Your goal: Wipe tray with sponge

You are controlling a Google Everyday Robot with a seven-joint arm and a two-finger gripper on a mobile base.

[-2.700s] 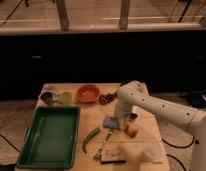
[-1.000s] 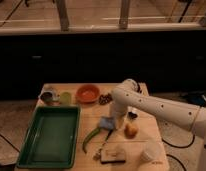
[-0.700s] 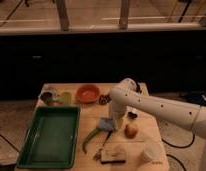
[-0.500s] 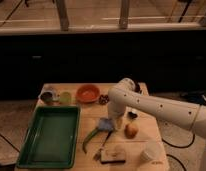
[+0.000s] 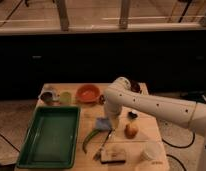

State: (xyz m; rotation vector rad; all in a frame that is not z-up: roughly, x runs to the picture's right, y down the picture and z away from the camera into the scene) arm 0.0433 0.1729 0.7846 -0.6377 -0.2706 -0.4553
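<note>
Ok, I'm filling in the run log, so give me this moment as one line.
gripper: shut on sponge | position: just right of tray | wipe: not begun, sponge not yet on tray

The large rectangular green plastic tray (image 5: 48, 137) has a smooth floor and rim with a faint gloss. The small flat blue sponge pad (image 5: 102, 123) looks soft and matt. It is held above the pale wooden bench (image 5: 91, 112), whose top is matt. The robot's white arm (image 5: 156, 106) wears a smooth, hard shell with a dull sheen. Its hand (image 5: 114, 125) hangs low, gripping the sponge. The round orange bowl (image 5: 87, 93) shines slightly.
</note>
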